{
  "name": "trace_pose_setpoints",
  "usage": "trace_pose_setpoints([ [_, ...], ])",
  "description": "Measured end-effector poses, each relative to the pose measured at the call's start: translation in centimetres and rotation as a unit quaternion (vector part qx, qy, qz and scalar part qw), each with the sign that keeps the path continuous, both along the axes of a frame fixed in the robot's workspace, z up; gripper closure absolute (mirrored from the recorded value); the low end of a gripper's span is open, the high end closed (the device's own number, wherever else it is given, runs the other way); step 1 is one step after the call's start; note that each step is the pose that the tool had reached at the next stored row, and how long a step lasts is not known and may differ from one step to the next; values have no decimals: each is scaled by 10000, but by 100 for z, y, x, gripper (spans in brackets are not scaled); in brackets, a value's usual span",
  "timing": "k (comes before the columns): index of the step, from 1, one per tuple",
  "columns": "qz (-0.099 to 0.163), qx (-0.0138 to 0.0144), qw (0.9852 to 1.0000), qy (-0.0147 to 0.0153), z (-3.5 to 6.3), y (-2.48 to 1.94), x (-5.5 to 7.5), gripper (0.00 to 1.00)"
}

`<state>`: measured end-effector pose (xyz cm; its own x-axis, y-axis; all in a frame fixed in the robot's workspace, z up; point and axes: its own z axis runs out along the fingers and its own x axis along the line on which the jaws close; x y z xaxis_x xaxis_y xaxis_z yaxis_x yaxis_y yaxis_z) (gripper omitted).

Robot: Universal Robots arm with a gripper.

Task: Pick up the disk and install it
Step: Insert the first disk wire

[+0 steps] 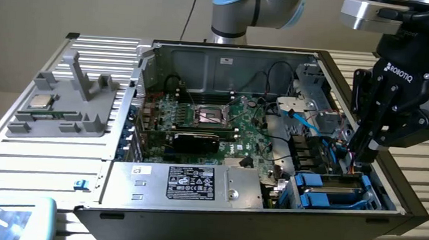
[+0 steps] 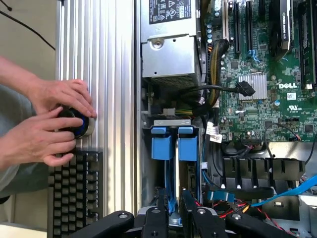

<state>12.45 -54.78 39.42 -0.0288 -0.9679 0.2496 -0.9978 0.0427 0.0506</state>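
Observation:
The disk point(image 2: 162, 147) stands on edge in the drive bay at the corner of the open computer case point(image 1: 391, 183). Its blue carrier tabs flank a silver edge. In the exterior view the blue carrier point(image 1: 334, 192) sits low in the bay at the view's right. My gripper point(image 2: 173, 204) reaches down into that bay, with its black fingers point(image 2: 189, 201) drawn close together by the carrier's near end. From the exterior view my gripper point(image 1: 363, 156) hangs over the bay, just inside the case wall.
A silver power supply box point(image 1: 187, 183) with a black label lies beside the bay. The motherboard point(image 1: 214, 120) and loose cables point(image 1: 305, 118) fill the case. A grey fixture point(image 1: 56, 114) holds a processor chip point(image 1: 42, 101). A person's hands point(image 2: 54, 124) rest on a round knob by a keyboard point(image 2: 74, 193).

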Motion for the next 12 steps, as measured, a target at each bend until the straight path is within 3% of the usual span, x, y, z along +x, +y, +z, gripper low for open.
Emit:
trace_pose_setpoints([
  [5, 1, -1, 10000, -2, 0, 161, -35, 75],
  [7, 1, 0, 10000, -1, -8, 184, -35, 75],
  [12, 0, -16, 10000, 60, -49, 235, -37, 75],
])
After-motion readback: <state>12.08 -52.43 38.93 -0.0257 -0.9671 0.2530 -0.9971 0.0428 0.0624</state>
